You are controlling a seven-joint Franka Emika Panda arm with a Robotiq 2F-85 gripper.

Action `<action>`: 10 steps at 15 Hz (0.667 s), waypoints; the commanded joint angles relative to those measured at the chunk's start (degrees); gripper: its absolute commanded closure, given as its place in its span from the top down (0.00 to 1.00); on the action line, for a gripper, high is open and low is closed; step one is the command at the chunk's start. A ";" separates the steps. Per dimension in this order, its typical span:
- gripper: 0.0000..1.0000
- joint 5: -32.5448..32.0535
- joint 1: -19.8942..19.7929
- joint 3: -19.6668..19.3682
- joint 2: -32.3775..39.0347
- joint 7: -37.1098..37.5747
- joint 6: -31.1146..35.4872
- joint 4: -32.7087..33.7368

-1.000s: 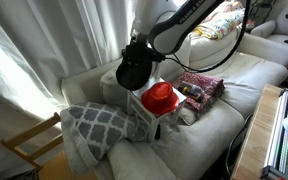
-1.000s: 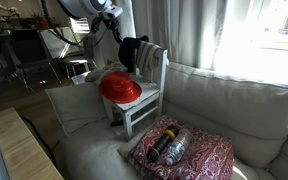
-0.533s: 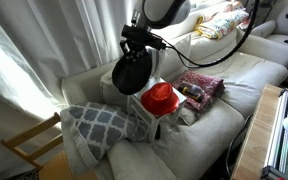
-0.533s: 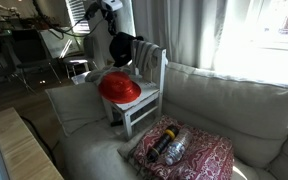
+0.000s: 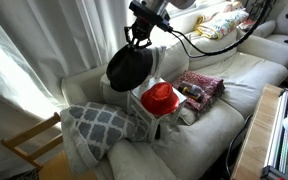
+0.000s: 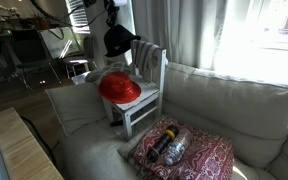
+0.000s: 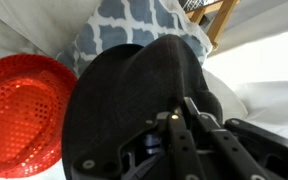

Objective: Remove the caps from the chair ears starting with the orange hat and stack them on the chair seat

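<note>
My tool is clenched on the black hat, which now hangs from it about level with the chair ears. A second ago the hat sat low against the chair back; since then it has risen clear in two steady lifts. The orange hat has not moved: it lies crown-up on the chair seat, and the wrist view shows it too (orange at the left, just beside the black crown). As far as I can see the ears are bare, so I judge removal done and only stacking left. Next I must bring the black hat over the orange one and lower it, keeping its brim off the chair back.
</note>
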 commanded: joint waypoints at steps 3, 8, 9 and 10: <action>0.02 17.59 -5.54 -2.05 -5.83 -17.35 -15.97 -4.47; 0.02 26.24 -8.29 -8.14 -8.08 -28.53 -35.06 -6.77; 0.02 24.98 -8.39 -9.57 -7.96 -28.65 -38.44 -6.98; 0.02 23.67 -8.47 -10.86 -7.80 -28.94 -40.91 -7.51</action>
